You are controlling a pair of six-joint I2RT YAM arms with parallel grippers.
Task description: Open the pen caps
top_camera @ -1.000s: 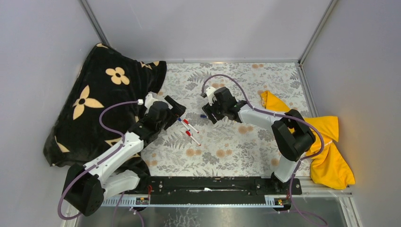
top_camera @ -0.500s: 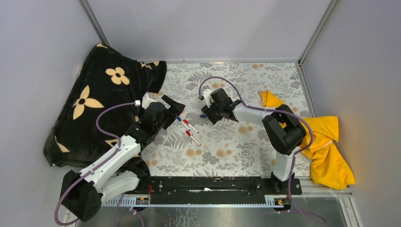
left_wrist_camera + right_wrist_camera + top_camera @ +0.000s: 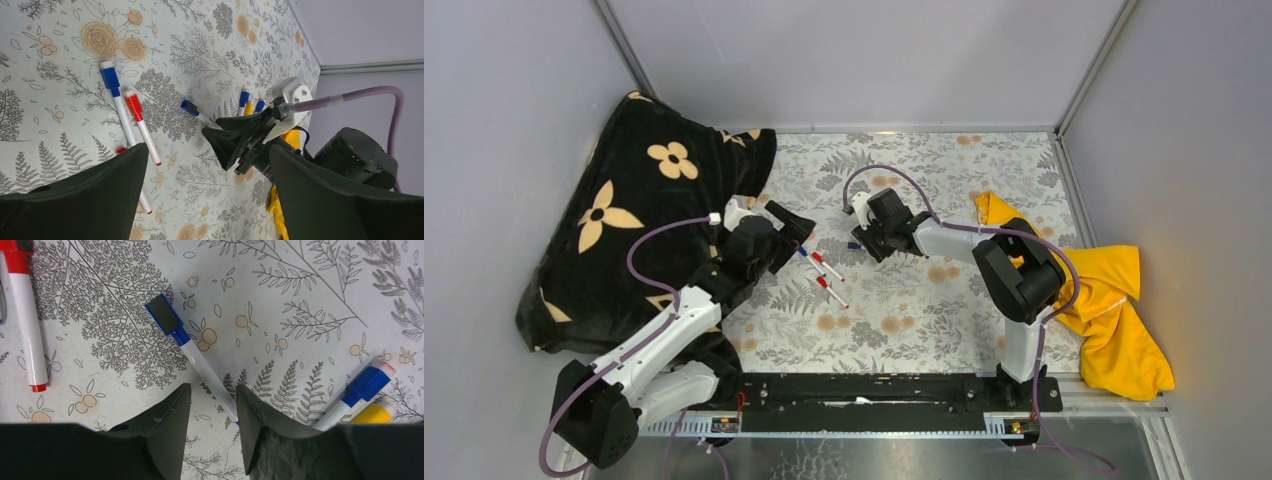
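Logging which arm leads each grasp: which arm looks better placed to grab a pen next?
Right, likely. The right gripper has its open fingers either side of the blue-capped pen. The left gripper is open too, but hangs short of the red-capped pen, with nothing between its fingers.

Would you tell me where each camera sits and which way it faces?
Top external: above and behind the arms, looking down on the table; both show whole.
Left wrist: on the left arm, facing across the pens toward the right gripper; own fingers edge the bottom.
Right wrist: looking down at the blue-capped pen, its fingers either side.
Both wrist views share that pen.
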